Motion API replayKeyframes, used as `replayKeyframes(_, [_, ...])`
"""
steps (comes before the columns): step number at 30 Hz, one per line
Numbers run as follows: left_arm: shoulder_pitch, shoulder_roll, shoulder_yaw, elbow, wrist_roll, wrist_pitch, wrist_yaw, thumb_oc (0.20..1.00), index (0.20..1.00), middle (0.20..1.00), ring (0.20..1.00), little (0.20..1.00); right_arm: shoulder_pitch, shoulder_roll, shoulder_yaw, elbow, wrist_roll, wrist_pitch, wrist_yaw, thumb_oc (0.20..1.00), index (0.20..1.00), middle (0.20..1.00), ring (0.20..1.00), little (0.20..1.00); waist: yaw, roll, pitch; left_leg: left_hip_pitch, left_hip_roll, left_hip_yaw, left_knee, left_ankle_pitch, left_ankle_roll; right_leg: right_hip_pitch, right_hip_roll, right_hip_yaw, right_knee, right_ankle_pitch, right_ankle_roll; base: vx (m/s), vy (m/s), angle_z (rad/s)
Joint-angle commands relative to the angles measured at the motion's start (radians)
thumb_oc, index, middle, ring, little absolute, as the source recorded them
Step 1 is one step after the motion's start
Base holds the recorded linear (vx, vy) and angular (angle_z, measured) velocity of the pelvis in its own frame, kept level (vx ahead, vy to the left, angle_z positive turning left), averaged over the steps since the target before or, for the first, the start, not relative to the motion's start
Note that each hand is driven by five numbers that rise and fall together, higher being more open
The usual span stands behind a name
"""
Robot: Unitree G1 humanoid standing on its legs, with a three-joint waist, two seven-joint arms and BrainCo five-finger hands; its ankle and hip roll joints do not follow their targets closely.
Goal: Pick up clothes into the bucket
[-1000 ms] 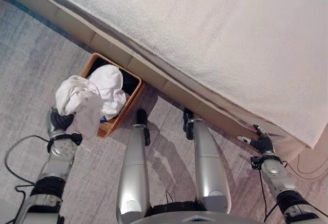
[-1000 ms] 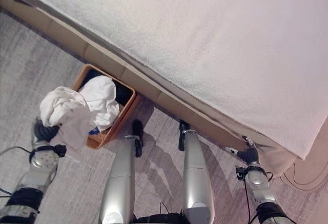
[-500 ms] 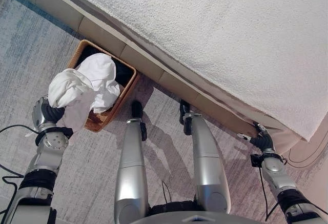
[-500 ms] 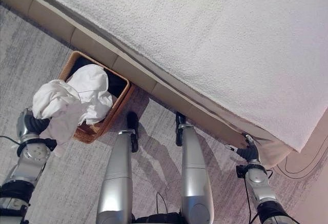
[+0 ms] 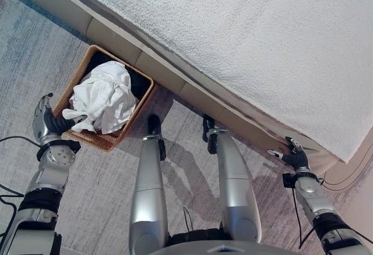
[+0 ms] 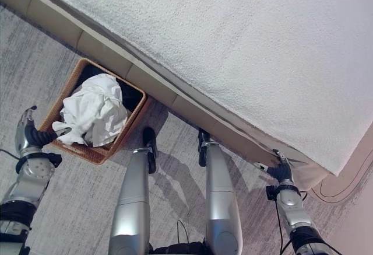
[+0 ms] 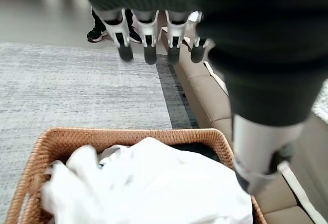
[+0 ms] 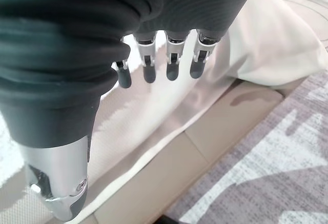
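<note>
The white clothes (image 5: 104, 96) lay bunched in the basket (image 5: 131, 120) just below the left hand (image 5: 45, 118), whose fingers (image 7: 147, 35) were spread and empty. Soft, light cloth; probably best gathered at a thick fold.

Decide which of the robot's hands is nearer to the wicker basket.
Left. The left hand is right beside the basket and its white clothes, fingers straight. The right hand is far across, by the bed edge.
</note>
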Motion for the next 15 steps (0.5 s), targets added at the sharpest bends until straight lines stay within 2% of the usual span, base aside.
replayKeyframes(1, [0.034, 0.019, 0.042, -0.03, 0.037, -0.007, 0.006, 1.0, 1.0, 1.0, 1.0, 1.0, 0.032, -0.007, 0.028, 0.003, 0.006, -0.006, 0.001, 1.0, 1.0, 1.0, 1.0, 1.0, 0.01, -0.011, -0.019, 0.059, -0.018, 0.004, 0.004, -0.058, 0.034, 0.093, -0.035, 0.01, -0.07, -0.005, 0.041, 0.0, 0.0, 0.0])
replayKeyframes(5, [0.062, -0.016, 0.027, -0.055, 0.021, -0.032, -0.041, 1.0, 1.0, 1.0, 1.0, 1.0, 0.03, 0.006, 0.033, 0.004, -0.004, 0.003, 0.008, 1.0, 1.0, 1.0, 1.0, 1.0, 0.014, -0.001, -0.019, 0.13, -0.021, 0.01, -0.044, -0.042, 0.03, 0.154, -0.037, 0.015, -0.102, -0.002, 0.041, -0.02, -0.006, 0.0])
replayKeyframes(6, [0.061, -0.043, 0.025, -0.057, -0.011, -0.048, -0.055, 1.0, 1.0, 1.0, 1.0, 1.0, 0.018, 0.01, 0.029, 0.006, -0.004, 0.005, 0.01, 1.0, 1.0, 1.0, 1.0, 1.0, 0.014, 0.001, -0.019, 0.133, -0.026, 0.016, -0.071, -0.004, 0.032, 0.157, -0.042, 0.012, -0.131, 0.033, 0.035, -0.09, -0.008, 0.0])
replayKeyframes(8, [0.087, -0.15, 0.02, -0.057, -0.151, -0.105, -0.106, 1.0, 1.0, 1.0, 1.0, 1.0, 0.011, 0.019, 0.028, 0.007, 0.001, 0.009, 0.023, 1.0, 1.0, 1.0, 1.0, 1.0, 0.017, 0.016, -0.019, 0.222, -0.031, 0.021, -0.136, 0.016, 0.027, 0.233, -0.043, 0.009, -0.172, 0.044, 0.039, -0.03, 0.0, -0.03])
replayKeyframes(9, [0.092, -0.175, 0.016, -0.047, -0.176, -0.112, -0.125, 1.0, 1.0, 1.0, 1.0, 1.0, 0.007, 0.022, 0.025, 0.02, 0.005, 0.014, 0.024, 1.0, 1.0, 1.0, 1.0, 1.0, 0.018, 0.023, -0.019, 0.252, -0.033, 0.02, -0.148, 0.018, 0.028, 0.26, -0.044, 0.011, -0.182, 0.047, 0.039, 0.02, -0.011, -0.09])
replayKeyframes(11, [0.108, -0.259, 0.004, -0.016, -0.339, -0.153, -0.191, 1.0, 1.0, 1.0, 1.0, 1.0, 0.004, 0.031, 0.019, 0.023, 0.013, 0.013, 0.031, 1.0, 1.0, 1.0, 1.0, 1.0, 0.016, 0.037, -0.019, 0.339, -0.036, 0.023, -0.204, 0.032, 0.024, 0.345, -0.046, 0.006, -0.221, 0.054, 0.042, 0.03, -0.01, -0.06])
replayKeyframes(14, [0.12, -0.364, -0.007, 0.071, -0.494, -0.178, -0.286, 1.0, 1.0, 1.0, 1.0, 1.0, 0.003, 0.057, 0.003, 0.08, 0.02, 0.015, 0.044, 1.0, 1.0, 1.0, 1.0, 1.0, 0.014, 0.051, -0.019, 0.488, -0.042, 0.022, -0.292, 0.05, 0.015, 0.489, -0.042, -0.008, -0.287, 0.063, 0.045, 0.05, -0.025, 0.0])
replayKeyframes(15, [0.121, -0.364, -0.008, 0.071, -0.494, -0.178, -0.286, 1.0, 1.0, 1.0, 1.0, 1.0, 0.004, 0.057, 0.003, 0.08, 0.02, 0.015, 0.044, 1.0, 1.0, 1.0, 1.0, 1.0, 0.014, 0.052, -0.019, 0.49, -0.042, 0.021, -0.294, 0.05, 0.015, 0.492, -0.042, -0.009, -0.289, 0.064, 0.045, 0.14, -0.07, 0.03])
